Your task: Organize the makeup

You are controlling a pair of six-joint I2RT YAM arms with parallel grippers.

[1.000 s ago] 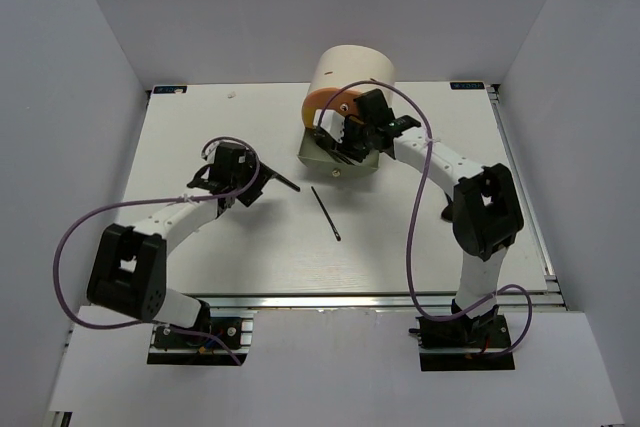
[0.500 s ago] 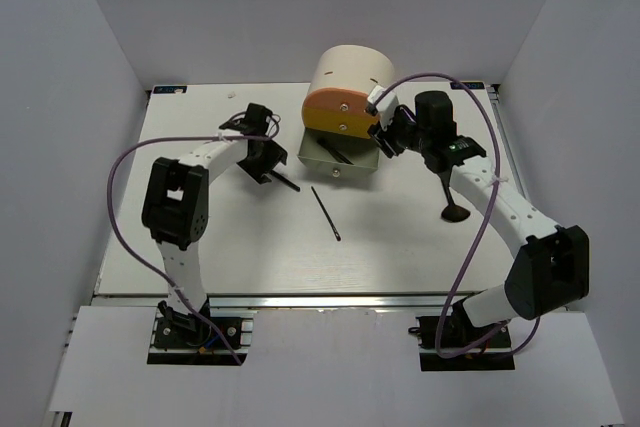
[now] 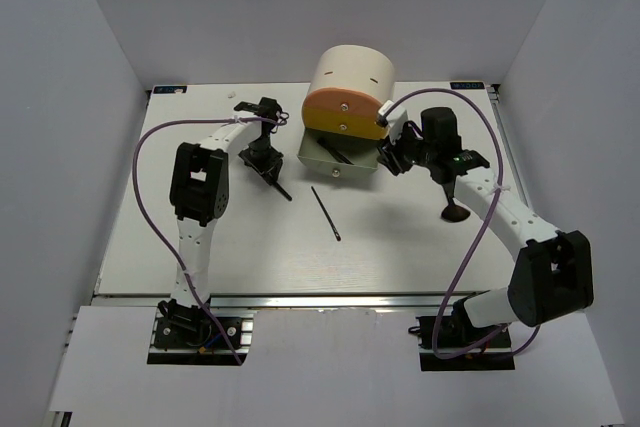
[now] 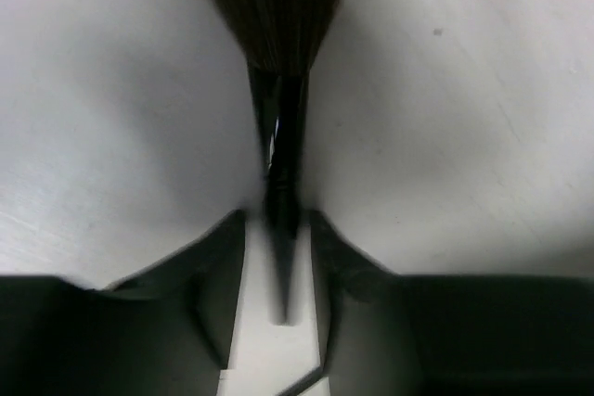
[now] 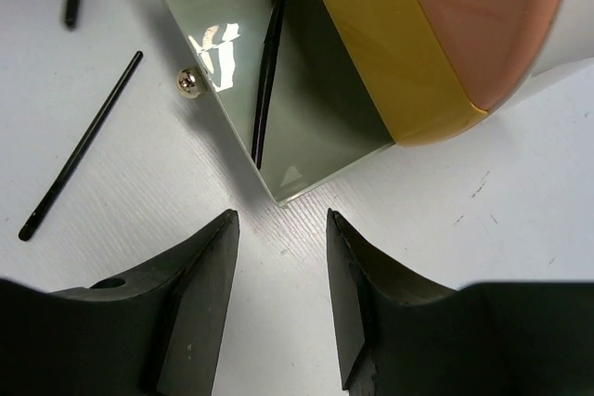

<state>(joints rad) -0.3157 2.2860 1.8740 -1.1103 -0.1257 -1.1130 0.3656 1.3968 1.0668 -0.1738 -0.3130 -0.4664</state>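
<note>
Overhead view of a white desk (image 3: 200, 247) with 2 robot arms reaching toward a cream cylindrical case (image 3: 350, 75) at the back. The case's bottom drawer (image 3: 318, 159) is pulled open.

The left pincer (image 4: 278, 224) is lowered over a flared black brush (image 4: 278, 16) lying on the desk left of the drawer. Its 2 fingers (image 4: 218, 285) straddle the thin handle, narrowly parted, with slivers of desk showing on each side.

The right pincer (image 5: 278, 257) is about half open and holds nothing. Its tips sit just short of the drawer's near corner. A 2nd brush (image 5: 267, 71) lies inside the drawer.

A slim black stick (image 3: 324, 213) lies at an angle on the desk in front of the drawer. A 3rd brush (image 3: 455, 211) is on the desk to the right, beside the right arm.
</note>
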